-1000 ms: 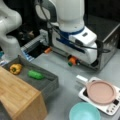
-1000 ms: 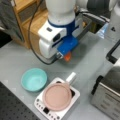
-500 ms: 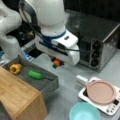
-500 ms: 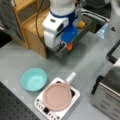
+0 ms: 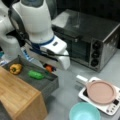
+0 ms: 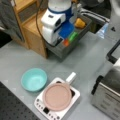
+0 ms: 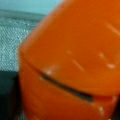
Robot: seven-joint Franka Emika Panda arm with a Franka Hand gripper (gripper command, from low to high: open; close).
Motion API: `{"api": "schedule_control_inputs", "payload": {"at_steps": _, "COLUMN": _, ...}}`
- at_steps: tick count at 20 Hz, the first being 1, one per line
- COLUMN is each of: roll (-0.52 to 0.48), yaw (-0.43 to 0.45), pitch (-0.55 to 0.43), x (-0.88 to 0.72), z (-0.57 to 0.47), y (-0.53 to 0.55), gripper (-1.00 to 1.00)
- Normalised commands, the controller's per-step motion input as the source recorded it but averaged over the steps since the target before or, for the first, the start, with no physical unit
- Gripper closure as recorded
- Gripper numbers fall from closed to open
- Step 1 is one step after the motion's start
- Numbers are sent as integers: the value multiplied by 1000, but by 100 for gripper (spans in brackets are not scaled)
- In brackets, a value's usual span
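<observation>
Low over the grey tray (image 5: 47, 85), the tool (image 5: 49, 68) hung beneath the white arm's head, and an orange thing (image 5: 49, 68) showed right at it; in a front view the same orange thing (image 6: 66, 42) sat at the tray's (image 6: 56, 50) near edge under the arm. Seen from the wrist, the orange thing (image 7: 72, 65) filled nearly the whole picture, close up against the camera, with a dark slit across it. The tool was closed on it. Inside the tray lay a green vegetable (image 5: 35, 74) just beside the orange thing and a yellow pepper (image 5: 15, 68) farther toward the tray's far corner; both showed in both front views. A wooden box (image 5: 20, 97) stood touching the tray. Well apart on the worktop (image 6: 82, 60) sat a teal bowl (image 6: 33, 79), a pink pan (image 6: 58, 96) on a white hob (image 6: 72, 100), and an oven (image 5: 92, 40) at the back.
</observation>
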Motion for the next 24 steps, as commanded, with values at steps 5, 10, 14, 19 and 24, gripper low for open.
{"api": "schedule_control_inputs", "payload": {"at_steps": 5, "roll": -62, "yaw": 114, "pitch": -171, "x": -180, "z": -217, "y": -102, "gripper": 100}}
{"api": "schedule_control_inputs", "payload": {"at_steps": 10, "roll": -94, "yaw": 128, "pitch": -154, "x": -250, "z": -251, "y": -100, "gripper": 100}}
{"api": "schedule_control_inputs", "payload": {"at_steps": 14, "roll": 7, "yaw": 69, "pitch": -170, "x": -350, "z": -288, "y": -122, "gripper": 100}}
{"api": "schedule_control_inputs", "payload": {"at_steps": 19, "roll": -5, "yaw": 88, "pitch": -198, "x": -392, "z": -220, "y": -113, "gripper": 100}}
{"api": "schedule_control_inputs", "payload": {"at_steps": 24, "roll": -29, "yaw": 130, "pitch": -224, "x": -292, "z": -116, "y": -51, "gripper": -100}}
